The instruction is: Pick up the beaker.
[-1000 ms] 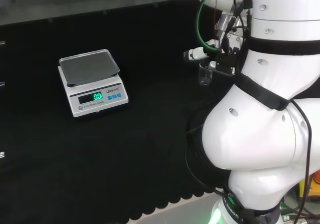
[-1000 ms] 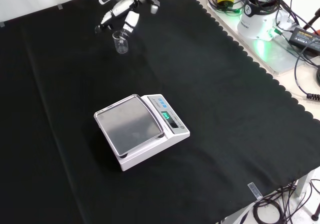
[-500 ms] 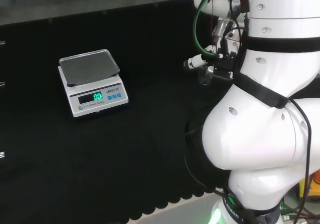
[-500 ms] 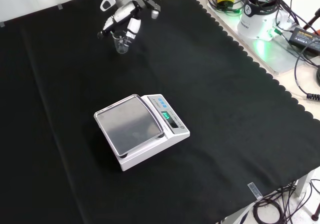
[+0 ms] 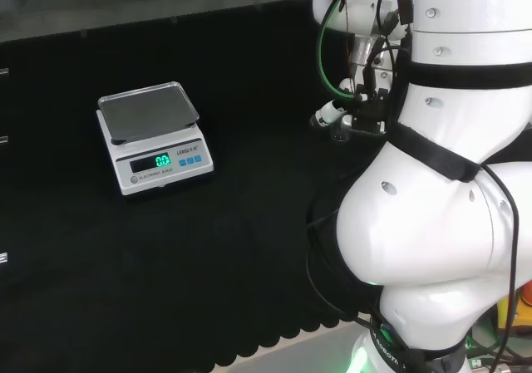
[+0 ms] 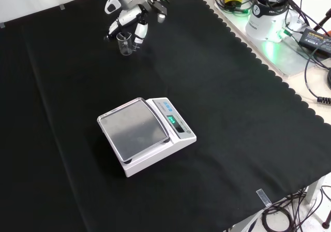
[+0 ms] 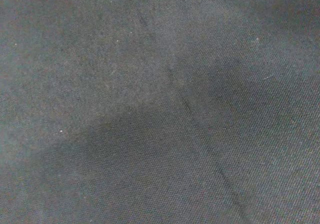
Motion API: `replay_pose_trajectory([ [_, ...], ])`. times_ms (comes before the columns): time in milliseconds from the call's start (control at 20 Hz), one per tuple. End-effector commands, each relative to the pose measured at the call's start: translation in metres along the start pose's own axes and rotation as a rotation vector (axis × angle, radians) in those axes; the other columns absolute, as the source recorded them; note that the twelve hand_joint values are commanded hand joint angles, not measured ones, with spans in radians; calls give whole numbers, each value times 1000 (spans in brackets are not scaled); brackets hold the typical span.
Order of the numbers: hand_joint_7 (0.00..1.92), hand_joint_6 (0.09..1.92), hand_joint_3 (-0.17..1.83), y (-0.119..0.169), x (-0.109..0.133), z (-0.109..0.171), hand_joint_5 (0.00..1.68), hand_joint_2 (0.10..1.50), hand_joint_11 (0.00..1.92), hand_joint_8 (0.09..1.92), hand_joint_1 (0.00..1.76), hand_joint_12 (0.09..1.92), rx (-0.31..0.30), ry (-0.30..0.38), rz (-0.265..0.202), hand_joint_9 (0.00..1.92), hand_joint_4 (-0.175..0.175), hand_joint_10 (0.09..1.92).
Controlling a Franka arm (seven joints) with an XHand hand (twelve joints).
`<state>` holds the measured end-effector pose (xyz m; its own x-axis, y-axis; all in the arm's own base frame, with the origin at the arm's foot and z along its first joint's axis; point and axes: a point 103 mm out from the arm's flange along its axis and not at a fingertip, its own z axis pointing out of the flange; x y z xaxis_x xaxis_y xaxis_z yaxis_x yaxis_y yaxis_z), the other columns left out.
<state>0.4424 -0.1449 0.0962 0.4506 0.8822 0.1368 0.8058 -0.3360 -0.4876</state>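
One white scale [image 6: 146, 135] with a steel pan and a lit green display sits nearest the camera in the front view, alone in the middle of the black cloth [image 6: 232, 113]. Farther up the cloth, well apart from the scale, a small clear beaker [image 6: 124, 43] stands upright. The hand [image 6: 130, 19] hangs over it from the top of that view, fingers [image 6: 139, 32] reaching down on either side of the glass; whether they touch or grip it cannot be told. From the head view, the hand [image 5: 345, 115] sits at the beaker [image 5: 340, 132], just left of the arm's white links [image 5: 440, 182].
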Motion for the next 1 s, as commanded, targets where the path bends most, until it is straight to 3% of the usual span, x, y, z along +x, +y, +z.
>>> replay_pose_trajectory([
  [50,264,87,-70,1,3,0,272,937,646,850,770,1220,-18,-27,7,538,-109,787],
  [250,380,87,-106,3,6,0,355,979,975,878,898,989,-28,-43,3,816,-127,659],
  [600,545,113,-175,4,13,3,475,1068,1310,884,1069,738,-39,-51,1,1121,-149,476],
  [700,580,223,-175,4,14,3,501,1087,1384,878,1111,671,-44,-51,1,1181,-159,422],
  [850,630,538,-175,5,12,-2,461,1113,1424,870,1160,617,-38,-42,-5,1204,-170,414],
  [1000,654,693,-175,0,14,-13,443,1126,1407,878,1179,605,-44,-61,-11,1201,-174,443],
])
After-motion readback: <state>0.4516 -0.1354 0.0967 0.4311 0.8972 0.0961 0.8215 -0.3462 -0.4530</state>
